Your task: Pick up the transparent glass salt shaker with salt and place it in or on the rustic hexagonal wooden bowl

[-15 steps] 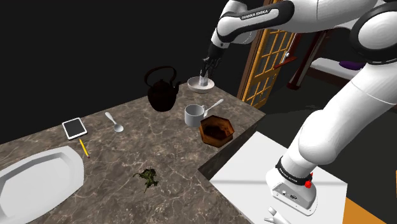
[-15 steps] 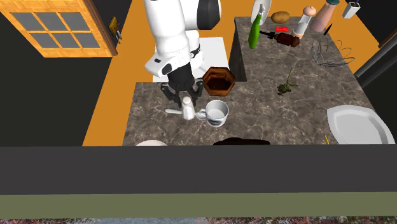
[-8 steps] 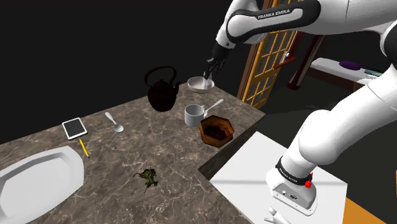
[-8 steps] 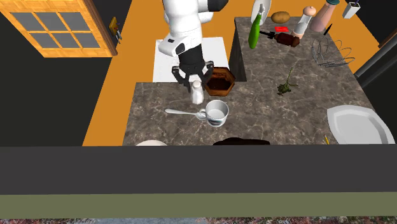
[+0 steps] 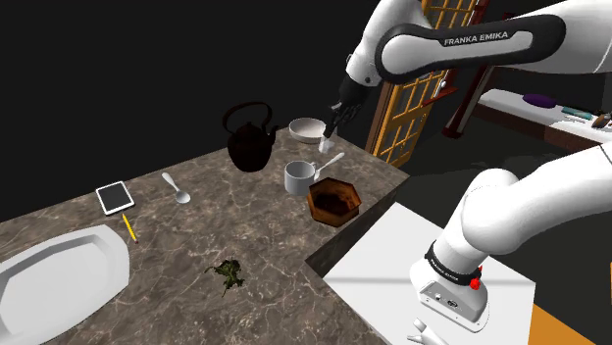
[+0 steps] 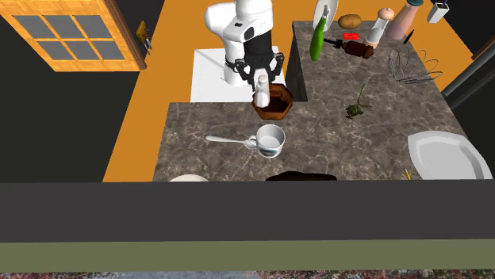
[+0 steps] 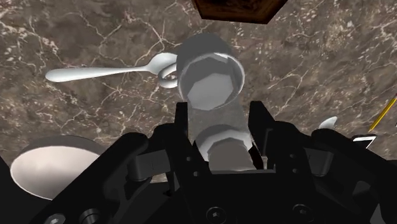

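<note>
Current state as I read it from the console: the end effector (image 7: 221, 111) is closed on the salt shaker (image 7: 210, 79), its two black fingers (image 7: 182, 121) clasping the clear body from either side, and the shaker hangs clear of the dark marbled worktop (image 5: 255, 235). The landmark is the hexagonal wooden bowl (image 6: 284, 103), which stands at the worktop's edge nearest the stand. In the second exterior view the shaker (image 6: 261, 91) overlaps the bowl's rim on the side toward the orange floor; half a second ago it hung short of the bowl on the mug side, and one second ago farther off, near the spoon (image 6: 230, 140). In the shoulder view the end effector (image 5: 333, 123) is above and beyond the bowl (image 5: 333, 201); earlier it was over the small white bowl (image 5: 307, 129), farther from the wooden bowl. The arm's forearm (image 5: 461, 49) has swung with it and now lies nearly level. The shaker is not yet inside the bowl, and I cannot tell whether it is directly above it. The mug (image 5: 298, 176) beside the bowl, the spoon against the mug and the black kettle (image 5: 249, 140) beyond the mug have not moved.
</note>
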You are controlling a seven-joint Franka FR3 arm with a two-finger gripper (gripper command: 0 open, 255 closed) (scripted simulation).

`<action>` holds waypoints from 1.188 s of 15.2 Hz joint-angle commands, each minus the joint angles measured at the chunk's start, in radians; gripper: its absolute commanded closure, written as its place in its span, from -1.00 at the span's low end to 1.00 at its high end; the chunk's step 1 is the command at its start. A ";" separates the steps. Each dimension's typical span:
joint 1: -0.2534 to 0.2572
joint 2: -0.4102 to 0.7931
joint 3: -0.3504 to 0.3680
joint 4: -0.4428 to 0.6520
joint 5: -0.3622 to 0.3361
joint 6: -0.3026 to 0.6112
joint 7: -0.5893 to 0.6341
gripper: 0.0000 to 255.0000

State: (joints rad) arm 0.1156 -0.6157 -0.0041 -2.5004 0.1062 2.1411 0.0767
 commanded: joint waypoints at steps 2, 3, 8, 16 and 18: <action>0.018 -0.118 0.044 -0.080 0.014 -0.034 0.054 1.00; 0.026 -0.153 0.059 -0.099 0.021 -0.048 0.073 1.00; 0.070 -0.302 0.133 -0.182 0.061 -0.106 0.158 1.00; 0.078 -0.294 0.144 -0.285 0.076 0.005 0.151 1.00; 0.081 -0.288 0.147 -0.309 0.080 0.035 0.149 1.00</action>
State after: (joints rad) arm 0.1950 -0.9068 0.1410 -2.7965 0.1845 2.1591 0.2271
